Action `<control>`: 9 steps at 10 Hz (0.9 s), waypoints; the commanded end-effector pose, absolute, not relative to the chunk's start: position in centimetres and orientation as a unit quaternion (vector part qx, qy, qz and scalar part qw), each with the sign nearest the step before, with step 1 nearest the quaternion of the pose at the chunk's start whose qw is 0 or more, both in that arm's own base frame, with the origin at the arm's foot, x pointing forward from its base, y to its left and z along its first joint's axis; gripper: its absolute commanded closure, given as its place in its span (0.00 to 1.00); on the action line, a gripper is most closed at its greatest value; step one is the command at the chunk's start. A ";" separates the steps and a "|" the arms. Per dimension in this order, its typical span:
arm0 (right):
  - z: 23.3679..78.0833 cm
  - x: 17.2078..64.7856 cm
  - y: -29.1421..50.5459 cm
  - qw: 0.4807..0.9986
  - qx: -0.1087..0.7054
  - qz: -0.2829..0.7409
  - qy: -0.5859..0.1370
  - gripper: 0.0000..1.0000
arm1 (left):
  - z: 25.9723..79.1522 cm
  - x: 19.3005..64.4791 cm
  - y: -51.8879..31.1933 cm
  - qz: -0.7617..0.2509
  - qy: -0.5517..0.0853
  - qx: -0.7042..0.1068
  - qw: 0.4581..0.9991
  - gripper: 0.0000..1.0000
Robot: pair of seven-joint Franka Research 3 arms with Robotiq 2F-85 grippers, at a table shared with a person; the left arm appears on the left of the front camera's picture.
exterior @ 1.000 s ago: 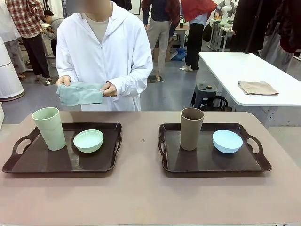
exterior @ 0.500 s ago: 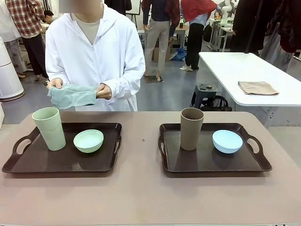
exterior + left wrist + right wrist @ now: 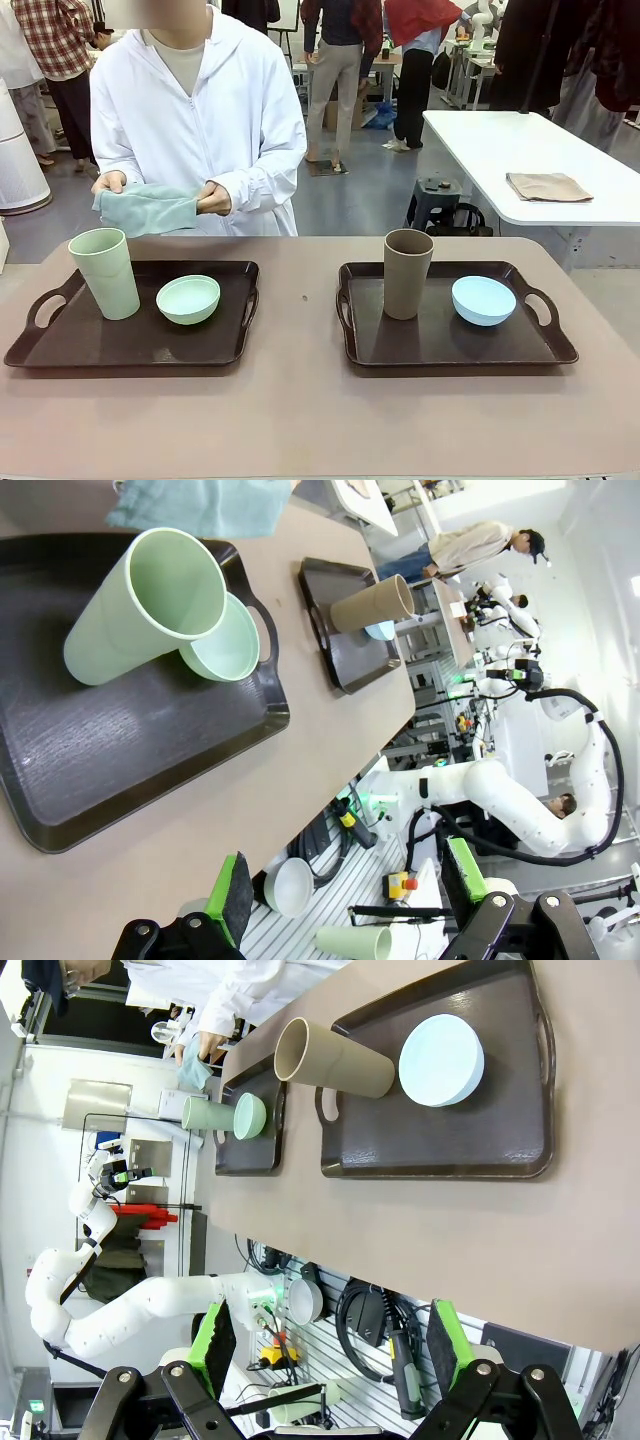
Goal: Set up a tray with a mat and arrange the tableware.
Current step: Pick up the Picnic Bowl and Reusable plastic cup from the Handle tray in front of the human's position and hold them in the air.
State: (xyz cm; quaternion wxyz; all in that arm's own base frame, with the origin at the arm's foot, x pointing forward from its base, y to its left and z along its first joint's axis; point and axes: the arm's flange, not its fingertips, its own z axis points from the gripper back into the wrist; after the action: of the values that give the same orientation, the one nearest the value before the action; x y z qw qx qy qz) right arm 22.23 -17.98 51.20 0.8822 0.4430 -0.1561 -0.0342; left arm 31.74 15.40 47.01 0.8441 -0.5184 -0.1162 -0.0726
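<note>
— Where does the fixed camera sit?
— On the robot's edge of the table [image 3: 320, 420], between the arms, facing straight across at the person [image 3: 200, 110] on the far side. It takes in the left tray [image 3: 130, 345] and the right tray [image 3: 440, 345] side by side, at middling range.
— And the wrist cameras?
— Both are out past the near edge, rolled sideways, looking down along their own fingers. The one behind the left gripper [image 3: 350, 885] is close over the left tray, with the right tray farther off. The one behind the right gripper [image 3: 330, 1340] stands farther back, with the right tray nearest and the left tray beyond.
— So they overlap?
— All three share the table and both trays.
</note>
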 end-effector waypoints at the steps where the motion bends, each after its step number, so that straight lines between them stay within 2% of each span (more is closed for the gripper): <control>1: 51.1 22.3 -17.9 0.876 0.453 -0.028 -0.163 0.00 | 47.1 31.8 15.5 -0.076 -0.123 -0.526 0.838 0.00; 8: 51.2 22.2 -18.0 0.882 0.443 -0.034 -0.156 0.00 | 47.0 31.7 15.4 -0.073 -0.116 -0.518 0.844 0.00; 9: 52.2 23.8 -14.9 0.896 0.422 -0.022 -0.134 0.00 | 48.0 33.6 15.0 -0.109 -0.160 -0.493 0.848 0.00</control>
State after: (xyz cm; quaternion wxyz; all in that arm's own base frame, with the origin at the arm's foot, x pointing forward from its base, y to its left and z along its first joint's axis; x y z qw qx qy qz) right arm 22.70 -17.13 51.44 0.8881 0.4342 -0.1480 -0.0277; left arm 32.17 15.24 47.37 0.8470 -0.5094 -0.1263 -0.0848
